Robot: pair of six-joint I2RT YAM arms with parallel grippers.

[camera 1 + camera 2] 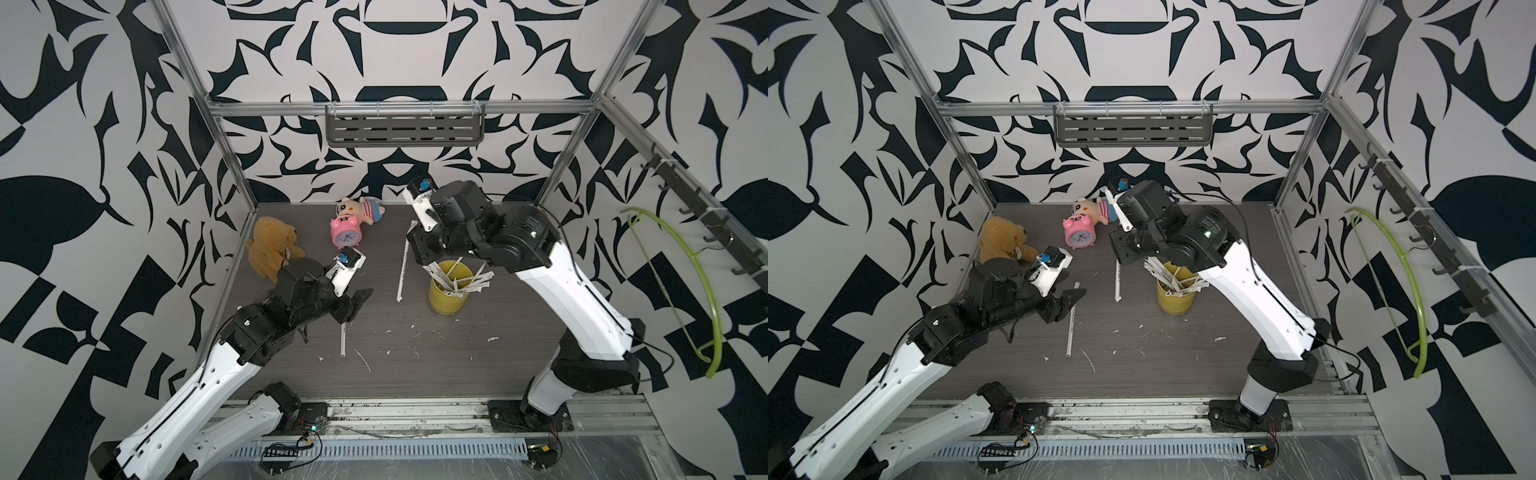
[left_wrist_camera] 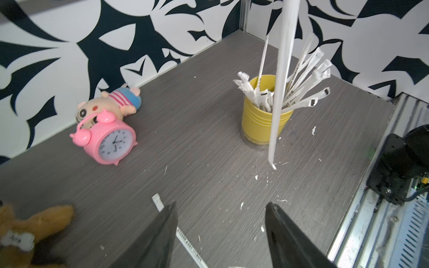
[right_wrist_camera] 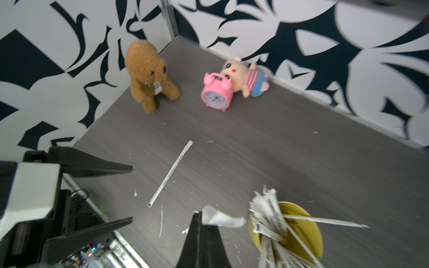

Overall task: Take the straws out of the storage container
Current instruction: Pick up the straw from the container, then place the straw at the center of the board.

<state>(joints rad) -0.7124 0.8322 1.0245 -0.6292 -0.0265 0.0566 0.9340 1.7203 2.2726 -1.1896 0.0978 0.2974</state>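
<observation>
"Straws (image 2: pixel 298 91): what could go wrong?"
"Right gripper (image 3: pixel 199 214) fingers pinched together on the dangling straw (image 1: pixel 403 270); its paper may tear or slip; the arm above could tip the cup (image 1: pixel 446 301), 3 o'clock from the middle of the table (image 1: pixel 478 365)."
"Count?"
"One cup; a dozen-odd straws bunched inside, too tangled for exact count; one dangling at its 10 o'clock; one loose straw (image 1: pixel 343 340) at 8 o'clock; left gripper (image 2: pixel 221 204) fingers apart, empty."

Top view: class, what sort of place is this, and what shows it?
Likely a robot test cell: the left arm and right arm bolted to a base rail, a metal frame round the grey table, black-and-white patterned walls.
</observation>
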